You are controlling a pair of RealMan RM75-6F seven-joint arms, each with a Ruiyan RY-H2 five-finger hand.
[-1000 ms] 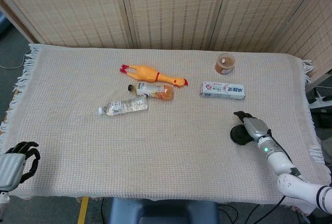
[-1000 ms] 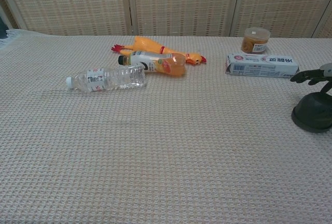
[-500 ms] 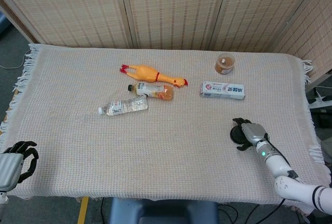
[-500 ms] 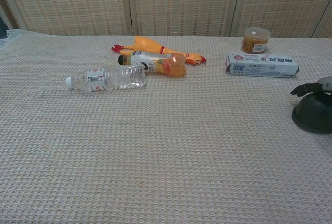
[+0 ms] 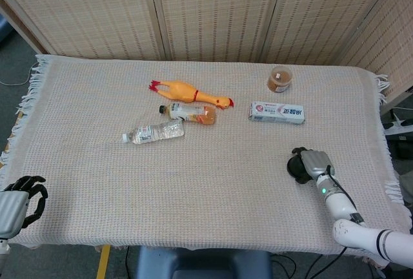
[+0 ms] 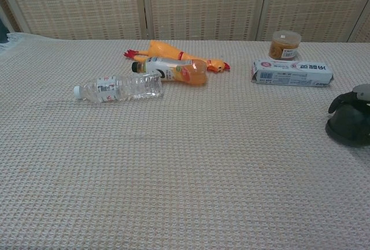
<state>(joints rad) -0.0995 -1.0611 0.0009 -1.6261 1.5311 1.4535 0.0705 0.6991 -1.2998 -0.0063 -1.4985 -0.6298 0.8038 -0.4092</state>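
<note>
My right hand lies over a dark round object near the right edge of the cloth. Its dark fingers curl down over the object's top and grip it. In the head view the same dark round object shows just left of the hand. My left hand hangs off the front left corner of the table, holding nothing, its fingers loosely bent and apart. It is out of the chest view.
A clear water bottle, an orange drink bottle and a rubber chicken lie left of centre. A blue-white box and a small brown jar sit at the back right on the woven cloth.
My right hand has come down and drawn back toward me. Its fingers, stretched out above the dark object before, now curl onto it. The left hand is still.
</note>
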